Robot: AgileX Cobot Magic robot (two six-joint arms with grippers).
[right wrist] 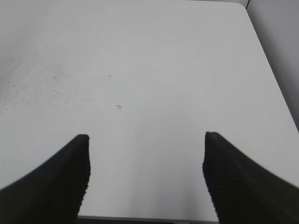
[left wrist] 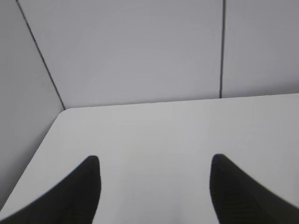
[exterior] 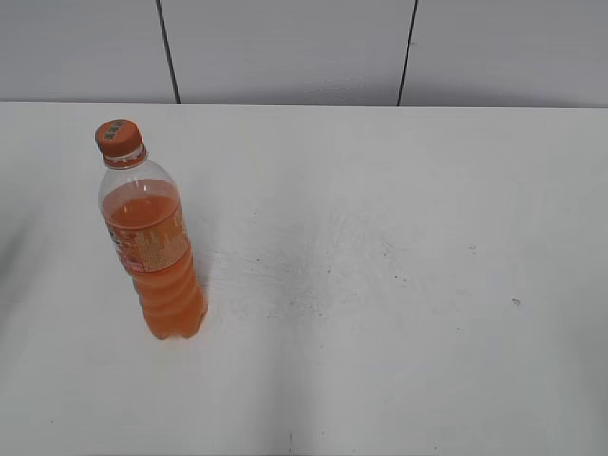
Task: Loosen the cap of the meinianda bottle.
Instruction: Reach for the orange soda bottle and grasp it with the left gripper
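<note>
Both claws, left claw and right claw, gape; bottle label seemingly unreadable.

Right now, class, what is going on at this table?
Nothing is being handled yet. The bottle stands upright on the left of the white table, its cap still on. The left gripper and right gripper are both open over bare table, away from the bottle.

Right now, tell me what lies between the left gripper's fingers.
Nothing: in the left wrist view only bare white table shows between the open left gripper's fingers.
</note>
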